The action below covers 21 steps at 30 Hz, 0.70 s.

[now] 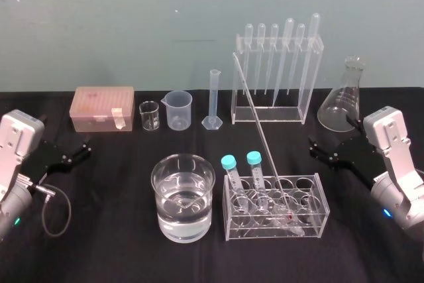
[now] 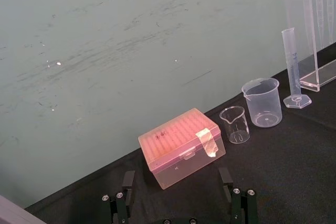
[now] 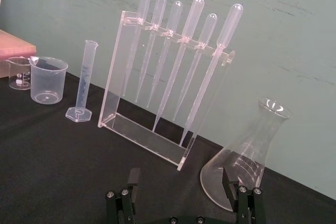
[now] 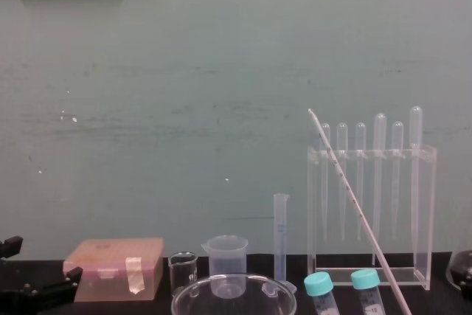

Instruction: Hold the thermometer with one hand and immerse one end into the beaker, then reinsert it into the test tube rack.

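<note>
Long thermometer (image 1: 260, 130) sits w/ its lower end in the low test tube rack (image 1: 318, 198) at front-centre of the desk (image 1: 119, 250). It leans back & to the left, and its upper end crosses in front of the tall pipette stand (image 1: 271, 107). Two blue-capped tubes (image 1: 228, 162) stand in the rack's left part. The beaker (image 1: 183, 197), part-filled w/ clear liquid, is just left of the rack. L end effector (image 1: 76, 150) has fingers spread, nothing held, at far left near the pink tip box (image 1: 104, 107). R end effector (image 1: 322, 154) is likewise spread & empty at far right, near the Erlenmeyer flask (image 1: 344, 97).
</note>
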Each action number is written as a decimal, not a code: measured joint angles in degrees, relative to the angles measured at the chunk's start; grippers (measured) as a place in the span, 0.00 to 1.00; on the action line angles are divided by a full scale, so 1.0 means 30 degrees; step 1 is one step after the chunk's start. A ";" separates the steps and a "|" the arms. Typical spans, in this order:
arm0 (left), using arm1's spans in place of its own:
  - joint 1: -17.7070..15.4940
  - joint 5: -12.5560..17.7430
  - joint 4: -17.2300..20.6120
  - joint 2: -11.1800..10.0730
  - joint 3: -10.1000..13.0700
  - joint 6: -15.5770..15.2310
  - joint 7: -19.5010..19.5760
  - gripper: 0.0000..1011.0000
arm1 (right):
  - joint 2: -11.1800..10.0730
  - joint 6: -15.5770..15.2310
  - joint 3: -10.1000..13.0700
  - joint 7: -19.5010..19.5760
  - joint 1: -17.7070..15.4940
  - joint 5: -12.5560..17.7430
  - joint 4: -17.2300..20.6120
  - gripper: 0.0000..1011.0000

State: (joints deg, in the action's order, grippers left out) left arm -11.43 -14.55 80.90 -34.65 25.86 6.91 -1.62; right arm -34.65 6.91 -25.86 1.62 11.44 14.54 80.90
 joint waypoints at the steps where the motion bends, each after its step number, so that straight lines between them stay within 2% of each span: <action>1: -0.0001 -0.0001 0.0000 0.0000 -0.0001 0.0001 0.0000 1.00 | 0.0000 -0.0001 0.0000 -0.0001 0.0000 0.0000 -0.0001 0.99; 21: -0.0002 -0.0001 0.0001 0.0000 0.0001 0.0001 0.0000 1.00 | 0.0000 -0.0002 0.0000 -0.0001 0.0000 0.0000 -0.0001 0.99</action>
State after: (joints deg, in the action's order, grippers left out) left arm -11.43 -14.55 80.90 -34.64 25.86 6.91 -1.62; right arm -34.65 6.91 -25.86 1.62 11.44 14.55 80.90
